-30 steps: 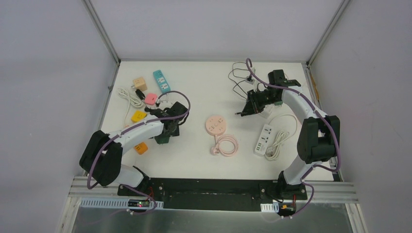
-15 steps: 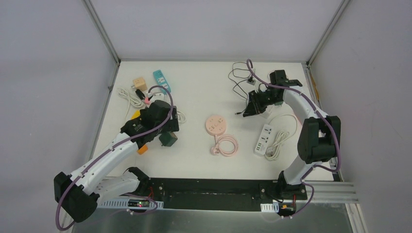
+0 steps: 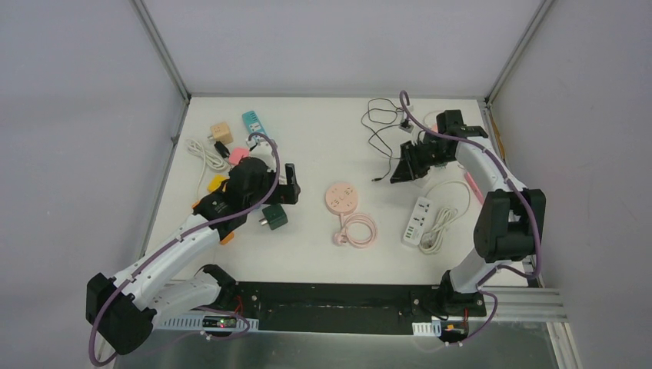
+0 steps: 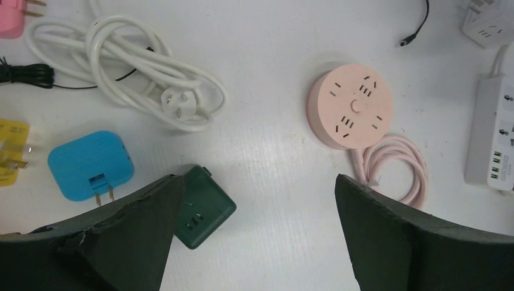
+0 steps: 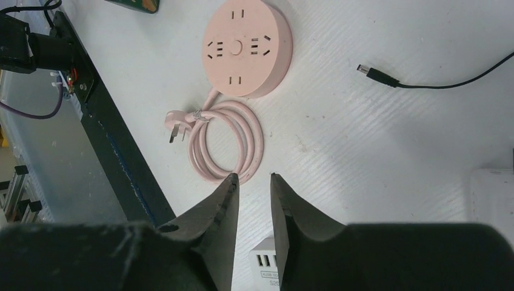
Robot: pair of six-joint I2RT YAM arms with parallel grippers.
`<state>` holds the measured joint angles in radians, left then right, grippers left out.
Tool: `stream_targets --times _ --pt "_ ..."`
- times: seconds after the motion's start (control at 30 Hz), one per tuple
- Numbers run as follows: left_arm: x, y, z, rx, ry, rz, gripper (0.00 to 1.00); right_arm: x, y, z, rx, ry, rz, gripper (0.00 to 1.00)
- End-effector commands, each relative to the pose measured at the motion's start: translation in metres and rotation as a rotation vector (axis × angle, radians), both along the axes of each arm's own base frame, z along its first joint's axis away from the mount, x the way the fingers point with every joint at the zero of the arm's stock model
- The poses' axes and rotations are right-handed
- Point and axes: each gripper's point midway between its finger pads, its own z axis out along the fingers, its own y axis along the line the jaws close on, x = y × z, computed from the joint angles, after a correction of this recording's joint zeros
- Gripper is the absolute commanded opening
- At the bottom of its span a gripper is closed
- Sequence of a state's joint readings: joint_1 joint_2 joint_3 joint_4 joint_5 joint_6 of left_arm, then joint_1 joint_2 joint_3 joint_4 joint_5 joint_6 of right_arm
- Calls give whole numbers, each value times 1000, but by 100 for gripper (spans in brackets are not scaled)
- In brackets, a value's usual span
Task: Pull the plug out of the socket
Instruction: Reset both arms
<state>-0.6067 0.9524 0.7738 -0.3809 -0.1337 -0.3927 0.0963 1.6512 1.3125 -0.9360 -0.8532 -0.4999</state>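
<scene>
A dark green socket cube [image 4: 203, 209] lies flat on the white table, its slotted face showing with nothing plugged in. It also shows in the top view [image 3: 274, 217]. A blue plug [image 4: 91, 165] with two prongs lies just left of it, apart from it. My left gripper [image 4: 257, 179] hangs above the table wide open, the cube beside its left finger [image 4: 133, 230] and nothing between the jaws. Far right, my right gripper [image 5: 253, 176] stands a little open and empty above the table, its place in the top view [image 3: 400, 173] near a black cable.
A round pink power strip [image 3: 340, 197] with a coiled cord lies mid-table. A white power strip [image 3: 417, 221] sits below the right gripper. A white cable bundle [image 4: 139, 73], a yellow plug [image 4: 12, 151] and small adapters [image 3: 221, 131] lie at left. A black cable end [image 5: 376, 76] lies loose.
The left gripper has opened fully and lifted off the green cube, which now lies a little further right. The right gripper has opened slightly and shifted a bit to the right.
</scene>
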Motion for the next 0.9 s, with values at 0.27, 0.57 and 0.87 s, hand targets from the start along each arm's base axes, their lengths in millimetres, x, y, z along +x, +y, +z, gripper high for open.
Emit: stream_targets --times 0.27,0.57,0.87 --pt "8 -27 23 -96 -105 -120 99 2 -3 27 32 -113 15 41" --pt "5 -31 36 -122 -132 -148 99 1 -6 35 33 -146 12 49" --pt "10 -38 64 -132 -185 -181 99 5 -23 56 -25 -240 -33 53"
